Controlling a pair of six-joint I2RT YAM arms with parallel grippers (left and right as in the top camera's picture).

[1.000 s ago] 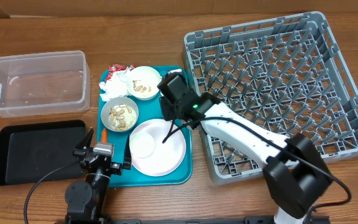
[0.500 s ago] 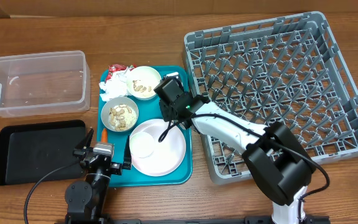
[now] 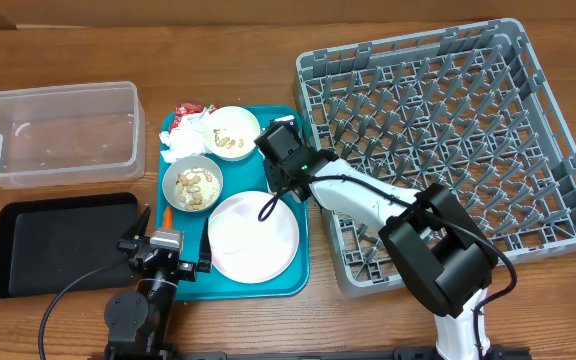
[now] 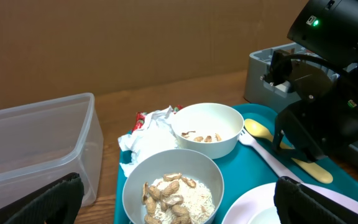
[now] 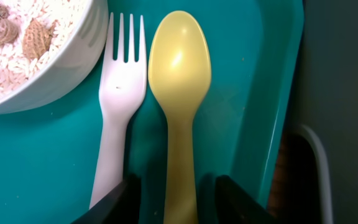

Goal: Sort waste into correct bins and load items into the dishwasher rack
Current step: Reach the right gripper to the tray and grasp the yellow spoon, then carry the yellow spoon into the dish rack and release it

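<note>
My right gripper hangs low over the right side of the teal tray. It is open, and its fingers straddle the handle of a pale yellow spoon without touching it. A pale fork lies just left of the spoon. A white bowl of rice and peanuts and a white bowl with a few peanuts sit on the tray. So do a crumpled napkin, a red wrapper and a pink plate. My left gripper is wide open and empty, near the front bowl.
The grey dishwasher rack stands right of the teal tray. The clear tub is at the far left, with the black tray in front of it. An orange carrot tip shows at the teal tray's left edge.
My right arm has swung in closer along the rack's front, and its gripper has shifted slightly over the cutlery. The left arm has not moved.
</note>
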